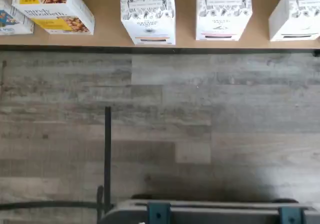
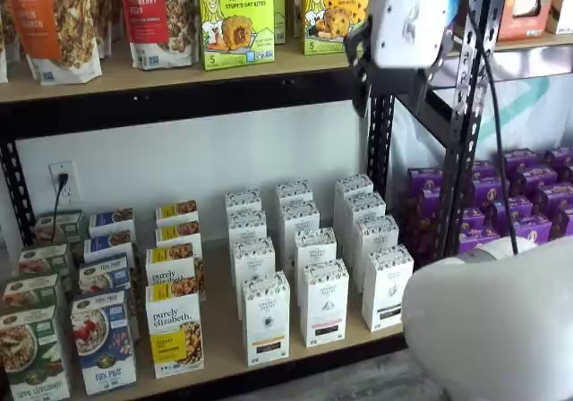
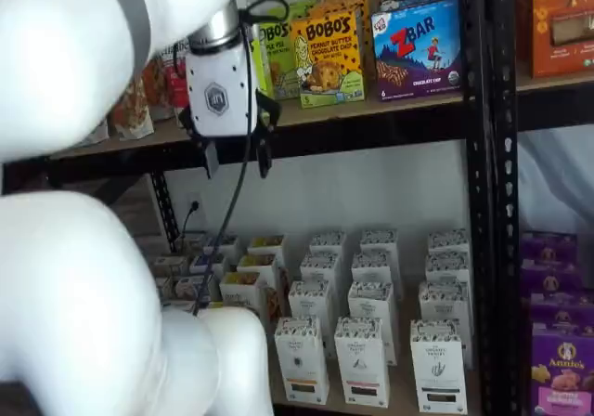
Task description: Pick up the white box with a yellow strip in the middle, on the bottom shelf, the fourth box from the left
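The white box [image 2: 266,319] stands at the front of the bottom shelf [image 2: 224,354], right of a purely elizabeth box [image 2: 174,329]. It has a speckled top and a tan-yellow band low on its face. It also shows in the wrist view [image 1: 148,19] and in a shelf view [image 3: 302,360]. The shelf board [image 1: 107,14] ends at a black front rail. My gripper [image 3: 238,161] hangs high up, level with the upper shelf and far above the white box. A gap shows between its two black fingers, and they hold nothing. In a shelf view [image 2: 363,92] the gripper shows face-on.
Like white cartons with dark bands [image 2: 324,301] [image 1: 223,14] stand right of the white box. Bobo's boxes [image 2: 235,16] and bags fill the upper shelf. A black upright [image 2: 466,106] and purple boxes [image 2: 515,204] are at the right. My white arm links [image 3: 83,277] fill the foreground.
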{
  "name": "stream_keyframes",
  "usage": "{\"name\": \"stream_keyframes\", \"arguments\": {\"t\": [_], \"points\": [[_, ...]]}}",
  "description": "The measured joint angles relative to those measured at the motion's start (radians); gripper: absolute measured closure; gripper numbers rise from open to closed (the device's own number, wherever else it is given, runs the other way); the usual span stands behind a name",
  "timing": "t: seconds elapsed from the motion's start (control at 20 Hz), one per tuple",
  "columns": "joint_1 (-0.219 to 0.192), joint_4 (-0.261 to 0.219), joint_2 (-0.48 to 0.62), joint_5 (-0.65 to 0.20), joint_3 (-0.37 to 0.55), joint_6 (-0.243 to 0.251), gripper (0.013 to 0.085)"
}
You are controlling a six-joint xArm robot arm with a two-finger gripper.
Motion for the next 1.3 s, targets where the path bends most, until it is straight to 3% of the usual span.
{"name": "stream_keyframes", "arguments": {"t": [0.25,0.55,0.7,0.85,1.15,1.3], "points": [[0.069,-0.03,-0.019,-0.125,0.113,0.061,0.013],[0.144,-0.016,-0.011,-0.256,0.22,0.126,0.013],[0.218,-0.058,0.049,-0.295,0.244,0.207,0.013],[0.277,-0.088,0.091,-0.391,0.286,0.274,0.013],[0.356,-0.149,0.182,-0.587,0.331,0.381,0.013],[0.373,-0.13,0.245,-0.64,0.322,0.391,0.013]]}}
